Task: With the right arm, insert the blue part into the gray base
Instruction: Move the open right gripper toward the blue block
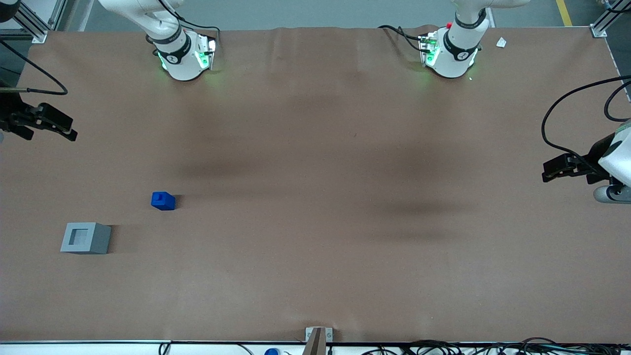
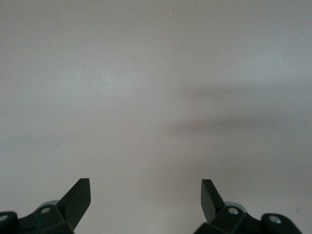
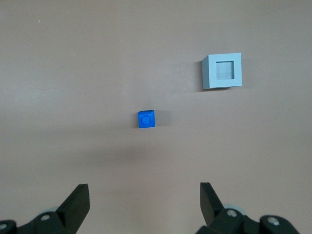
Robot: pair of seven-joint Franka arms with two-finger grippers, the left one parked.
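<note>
1. The right arm [image 1: 170, 29] is white, with a black band near its base and green lights glowing at its foot.
2. A thin black cable runs along it.
3. Its tool [image 1: 66, 129] is black, with two wedge-shaped fingers [image 3: 78, 202] set wide apart and silver screws at their roots.

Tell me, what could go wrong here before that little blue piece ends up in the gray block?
The open gripper hangs high above the table, holding nothing, so every step remains.

1. The blue part is small and its stub points up; a slightly off-centre pinch might tip or skid it.

2. The gray base sits loose, apart from the part, socket up. A misaligned push could likely shove it along or jam the part at the rim.
</note>
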